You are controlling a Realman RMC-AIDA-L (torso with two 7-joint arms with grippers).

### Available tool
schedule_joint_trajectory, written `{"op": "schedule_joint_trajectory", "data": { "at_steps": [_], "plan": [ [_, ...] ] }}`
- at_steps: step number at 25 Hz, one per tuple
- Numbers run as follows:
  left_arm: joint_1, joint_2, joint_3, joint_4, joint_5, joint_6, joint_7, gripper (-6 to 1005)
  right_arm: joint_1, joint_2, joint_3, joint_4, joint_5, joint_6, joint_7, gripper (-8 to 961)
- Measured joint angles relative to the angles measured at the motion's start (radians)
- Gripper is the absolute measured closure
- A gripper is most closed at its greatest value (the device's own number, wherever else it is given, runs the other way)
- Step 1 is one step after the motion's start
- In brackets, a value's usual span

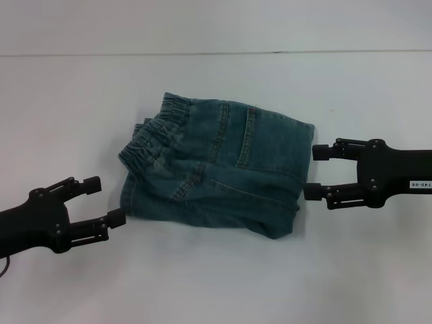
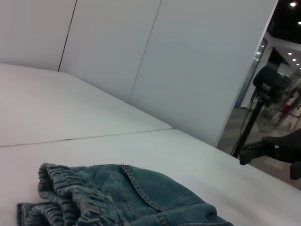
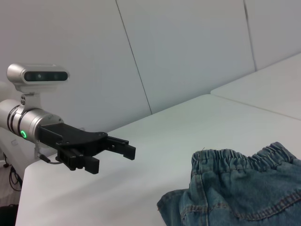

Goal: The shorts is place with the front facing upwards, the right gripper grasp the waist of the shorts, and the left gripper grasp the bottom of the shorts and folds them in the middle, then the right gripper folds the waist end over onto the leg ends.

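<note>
White worktop (image 1: 74,115) carries the shorts (image 1: 216,165), already doubled over, waist (image 1: 154,135) uppermost. Left gripper (image 1: 108,201) and right gripper (image 1: 316,172) flank the shorts, fingers spread, empty. Soft, limp denim likely sags; pinch the thick elastic waist for grip.

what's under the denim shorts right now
The shorts lie folded on the white table, the elastic waistband on top toward the left pincer. Lower layers and leg hems are covered.
</note>
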Motion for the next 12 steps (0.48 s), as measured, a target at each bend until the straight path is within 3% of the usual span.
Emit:
{"op": "schedule_joint_trajectory", "data": {
  "at_steps": [12],
  "plan": [
    [-0.009, 0.002, 0.000, 0.000, 0.000, 0.001, -0.009, 67, 0.008, 0.001, 0.000, 0.000, 0.000, 0.001, 0.000, 12]
  ]
}}
